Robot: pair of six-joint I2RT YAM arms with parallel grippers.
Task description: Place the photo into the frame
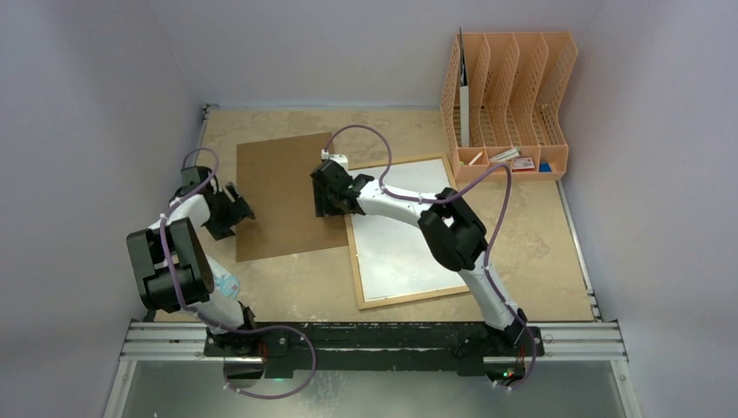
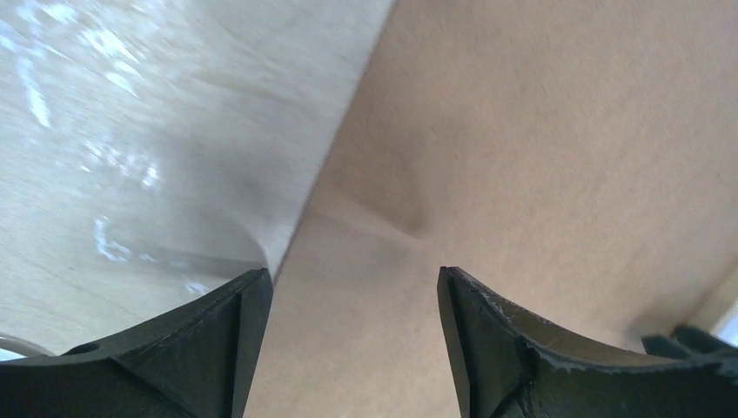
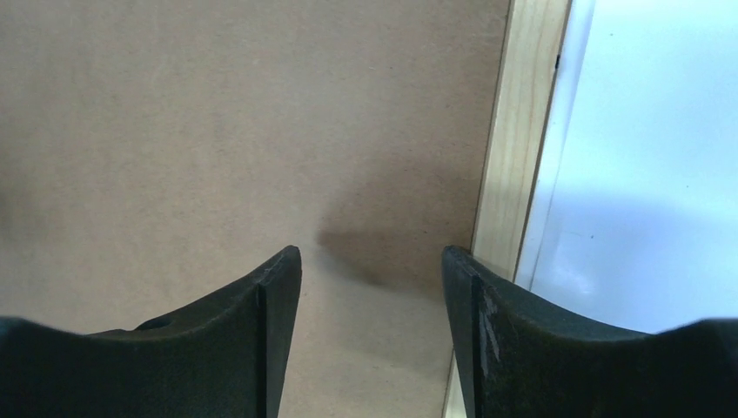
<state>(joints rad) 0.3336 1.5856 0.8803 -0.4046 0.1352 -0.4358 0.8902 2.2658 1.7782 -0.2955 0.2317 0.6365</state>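
Presently we are noting the frame (image 1: 409,299), a light-wood rectangle around a white pane, lying flat right of centre on the mottled beige counter (image 1: 540,244). A matt brown fibreboard backing board (image 1: 283,196) is lying just beside its left border. An orange lattice-walled organiser (image 1: 513,87) is standing back right, against pale walls. The left gripper (image 2: 352,279) is hovering, jaws apart and empty, over the board's left edge; the right gripper (image 3: 370,257), likewise released, is reaching over its right edge.

Pale walls (image 1: 87,78), mottled beige tabletop (image 1: 544,252)
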